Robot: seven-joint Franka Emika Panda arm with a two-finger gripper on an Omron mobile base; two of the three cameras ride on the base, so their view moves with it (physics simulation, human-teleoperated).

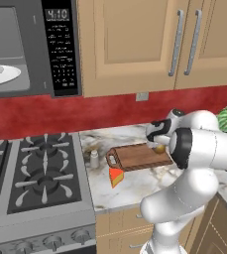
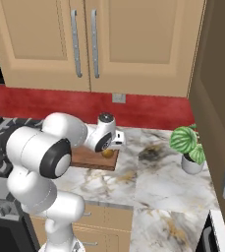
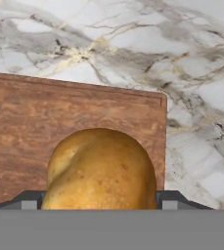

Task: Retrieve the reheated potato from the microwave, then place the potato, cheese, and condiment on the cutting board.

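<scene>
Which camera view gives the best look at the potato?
The hand view: the potato is large and close there, between the gripper fingertips, above the cutting board. In the left and right base views it is a small golden spot, partly hidden by the hand.

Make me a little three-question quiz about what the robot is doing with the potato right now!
1. True or false: the potato is over the cutting board.
2. Which thing lies on the counter just in front of the board's handle end? A) cheese B) a spoon C) a cup
3. Fill in: the microwave door stands ____, with a white plate inside.

Key:
1. True. In the hand view the potato sits between the fingertips of the gripper, above the board.
2. A. The condiment stands beside the handle too, nearer the stove.
3. open
</scene>
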